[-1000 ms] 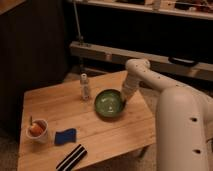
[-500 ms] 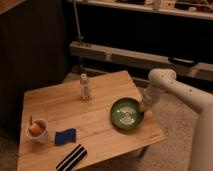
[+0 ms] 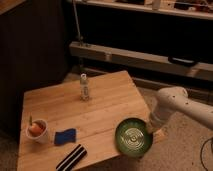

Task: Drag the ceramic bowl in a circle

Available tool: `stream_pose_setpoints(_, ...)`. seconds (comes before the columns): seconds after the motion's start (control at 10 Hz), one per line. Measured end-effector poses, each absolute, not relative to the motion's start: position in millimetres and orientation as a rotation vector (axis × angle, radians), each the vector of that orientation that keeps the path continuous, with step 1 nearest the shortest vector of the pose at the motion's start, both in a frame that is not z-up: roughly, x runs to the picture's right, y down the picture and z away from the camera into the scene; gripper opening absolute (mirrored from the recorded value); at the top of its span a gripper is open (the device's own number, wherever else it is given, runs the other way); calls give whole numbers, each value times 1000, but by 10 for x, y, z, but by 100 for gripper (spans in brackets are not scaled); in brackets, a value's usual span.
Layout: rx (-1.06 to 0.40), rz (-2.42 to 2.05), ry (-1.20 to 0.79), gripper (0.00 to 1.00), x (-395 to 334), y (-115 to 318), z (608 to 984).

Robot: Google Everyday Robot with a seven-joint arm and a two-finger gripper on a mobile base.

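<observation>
Gripper (image 3: pixel 150 129): at the right rim of the ceramic bowl (image 3: pixel 133 139), finger state cannot be told. Bowl: just left of the gripper, overhanging the wooden table's (image 3: pixel 100 112) near right corner.

On the desk (image 3: pixel 100 112), the bowl (image 3: pixel 134 138) sits at 4 o'clock, overhanging the edge, the tool (image 3: pixel 151 128) at its right rim; bottle (image 3: pixel 84 86) at 12, cup (image 3: pixel 36 130) at 8, sponge (image 3: pixel 65 136) just right of the cup, striped cloth (image 3: pixel 71 157) at 6

Green ceramic bowl (image 3: pixel 134 139) (tool (image 3: pixel 150 129) at rim) overhanging table corner
</observation>
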State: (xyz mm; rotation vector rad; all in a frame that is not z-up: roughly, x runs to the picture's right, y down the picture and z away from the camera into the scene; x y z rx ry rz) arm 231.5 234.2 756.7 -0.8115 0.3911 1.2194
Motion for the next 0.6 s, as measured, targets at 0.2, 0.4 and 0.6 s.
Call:
stream_pose_setpoints(0.2, -823, 1159, 345, 12, 2023, 2308, 7511)
stream_pose_setpoints(0.4, -835, 1085, 284, 12, 1545, 2164, 7452)
stream_pose_setpoints(0.6, -859, 1005, 214, 12, 925, 2004, 7381)
